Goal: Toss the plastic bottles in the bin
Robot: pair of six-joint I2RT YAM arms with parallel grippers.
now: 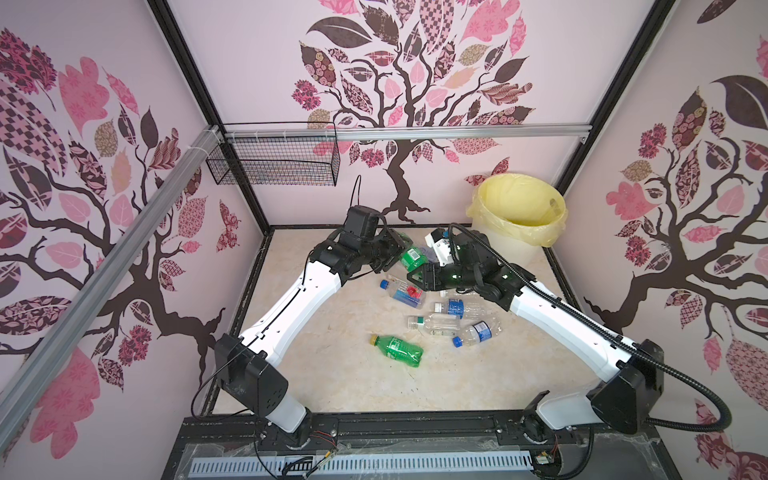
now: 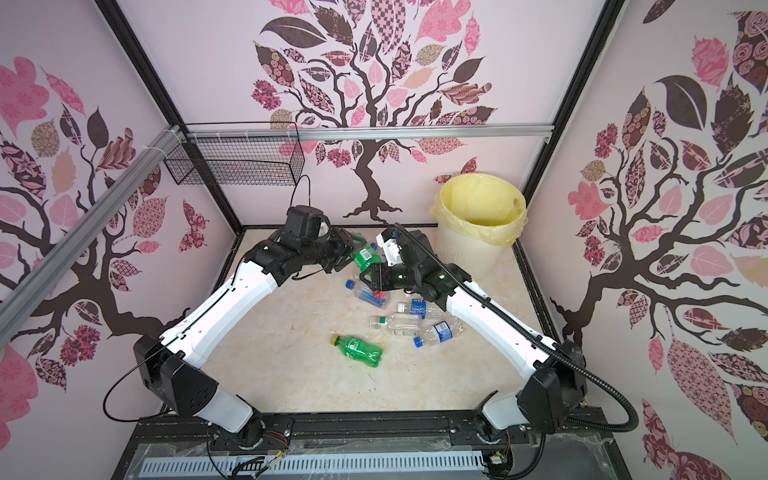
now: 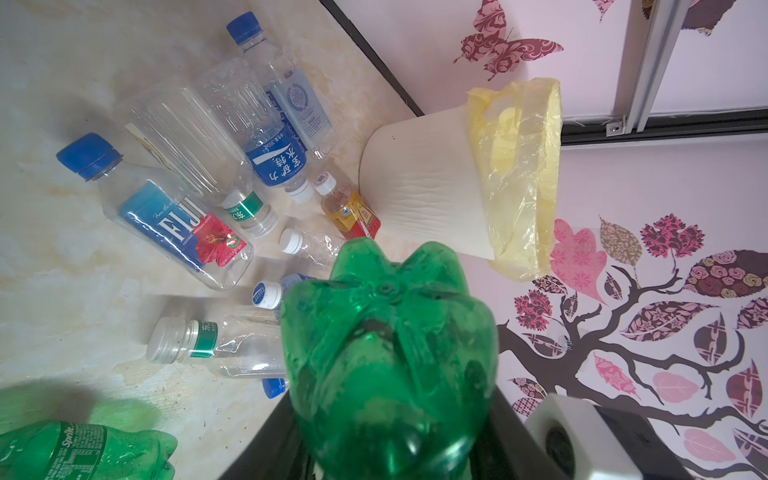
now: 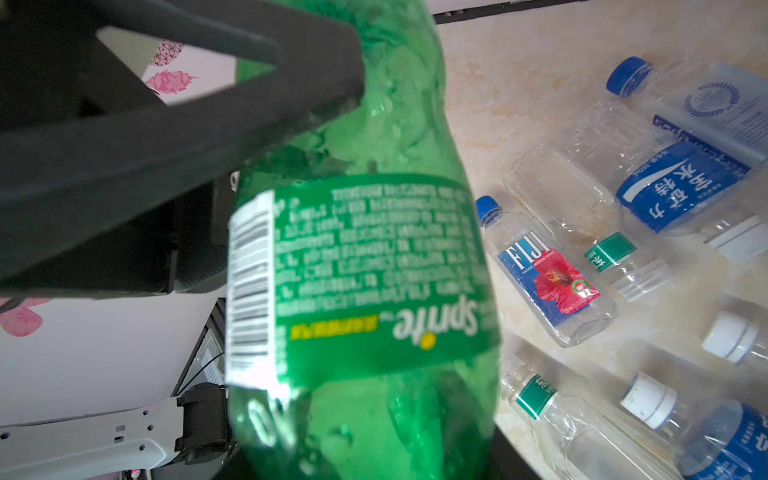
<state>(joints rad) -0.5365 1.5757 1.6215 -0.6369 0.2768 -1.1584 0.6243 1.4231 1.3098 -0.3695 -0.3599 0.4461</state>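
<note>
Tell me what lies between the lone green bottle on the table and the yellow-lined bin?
Clear bottles, some blue-labelled, lie on that stretch, and the right arm crosses above it, as both top views show.

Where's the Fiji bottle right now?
In both top views the Fiji bottle lies mid-scene, nearside of the held green bottle, at the left of the clear bottles.

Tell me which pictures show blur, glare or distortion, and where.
Right wrist view: the held green bottle is near the lens and soft, its white barcode patch glares; the Fiji bottle behind is sharper. Left wrist view: that bottle's base is blurred, the bin clear. Both top views: the wide lens makes the frame posts lean outward; light is even.
</note>
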